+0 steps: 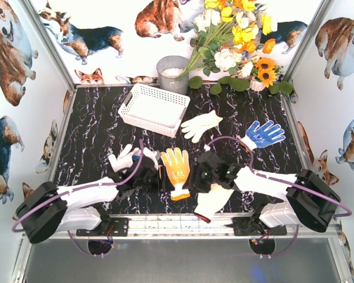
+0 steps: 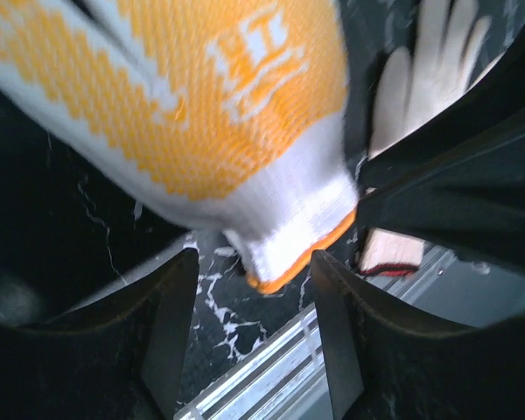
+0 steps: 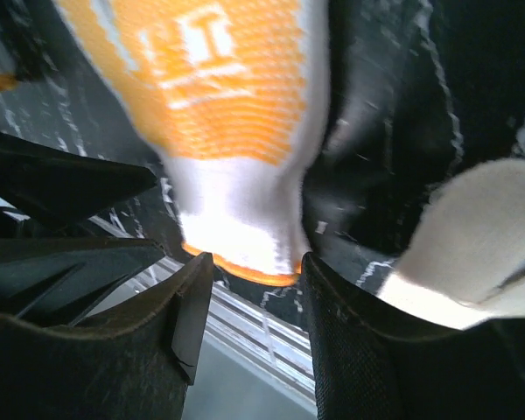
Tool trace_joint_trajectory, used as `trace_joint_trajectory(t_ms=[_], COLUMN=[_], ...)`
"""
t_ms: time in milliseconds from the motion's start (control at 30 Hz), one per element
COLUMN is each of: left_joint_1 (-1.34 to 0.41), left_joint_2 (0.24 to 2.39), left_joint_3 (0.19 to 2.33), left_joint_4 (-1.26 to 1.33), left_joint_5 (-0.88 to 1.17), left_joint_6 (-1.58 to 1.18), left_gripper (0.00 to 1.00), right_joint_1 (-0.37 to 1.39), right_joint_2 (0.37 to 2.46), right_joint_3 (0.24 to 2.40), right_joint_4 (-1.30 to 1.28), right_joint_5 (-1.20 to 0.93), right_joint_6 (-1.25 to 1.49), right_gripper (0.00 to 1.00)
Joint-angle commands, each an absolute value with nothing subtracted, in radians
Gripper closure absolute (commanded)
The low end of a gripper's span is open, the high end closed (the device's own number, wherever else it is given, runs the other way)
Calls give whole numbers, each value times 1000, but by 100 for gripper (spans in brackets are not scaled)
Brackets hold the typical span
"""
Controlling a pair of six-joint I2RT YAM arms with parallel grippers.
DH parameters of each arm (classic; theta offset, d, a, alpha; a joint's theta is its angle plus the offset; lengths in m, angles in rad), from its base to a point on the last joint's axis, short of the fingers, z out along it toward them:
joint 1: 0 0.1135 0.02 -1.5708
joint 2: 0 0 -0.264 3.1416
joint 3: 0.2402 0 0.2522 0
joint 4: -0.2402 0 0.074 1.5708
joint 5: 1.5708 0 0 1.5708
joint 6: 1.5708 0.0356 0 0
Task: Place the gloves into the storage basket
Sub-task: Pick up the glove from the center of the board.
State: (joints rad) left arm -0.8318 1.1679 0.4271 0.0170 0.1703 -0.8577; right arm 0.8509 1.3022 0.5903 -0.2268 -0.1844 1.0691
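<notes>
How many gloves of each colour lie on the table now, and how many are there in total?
White gloves: 3
Orange-palmed glove: 1
Blue-dotted glove: 1
Total: 5 gloves, none in the basket

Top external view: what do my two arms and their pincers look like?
Both the left arm and right arm have white shells between bulky black joints, each with a purple cable looping alongside. The left pincer and right pincer have matte black, wedge-shaped fingers.
</notes>
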Motion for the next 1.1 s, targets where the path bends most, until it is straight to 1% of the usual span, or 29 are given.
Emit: trace_joint_trajectory(t_ms=[0, 100, 233, 533, 667, 933, 1000, 1067], left_joint_1=[-881, -907, -913, -942, -963, -1007, -1013, -1017], left_joint_2=[1221, 1252, 1287, 1324, 1360, 1396, 1397, 1395], left_joint_3=[382, 400, 397, 387, 395, 413, 414, 417], left_joint_4=[150, 133, 109, 91, 73, 9, 0, -16], left_joint_5=[194, 149, 106, 76, 54, -2, -9, -20], left_joint_6=[-975, -977, -989, -998, -990, -985, -984, -986], left_gripper=[52, 54, 62, 72, 78, 82, 83, 84], right_joint_1=[836, 830, 806, 770, 770, 770, 770, 770], right_joint_2=[1279, 1278, 1287, 1357, 1383, 1411, 1414, 1416], right_joint_3=[518, 514, 495, 391, 386, 364, 359, 357], right_joint_4=[-74, -82, -69, 111, 119, 112, 117, 128], right_joint_5=[-270, -272, -278, -359, -378, -379, -376, -378], right_joint_6=[1109, 1102, 1092, 1144, 1146, 1182, 1196, 1208], right_gripper=[52, 52, 53, 53, 54, 58, 58, 55])
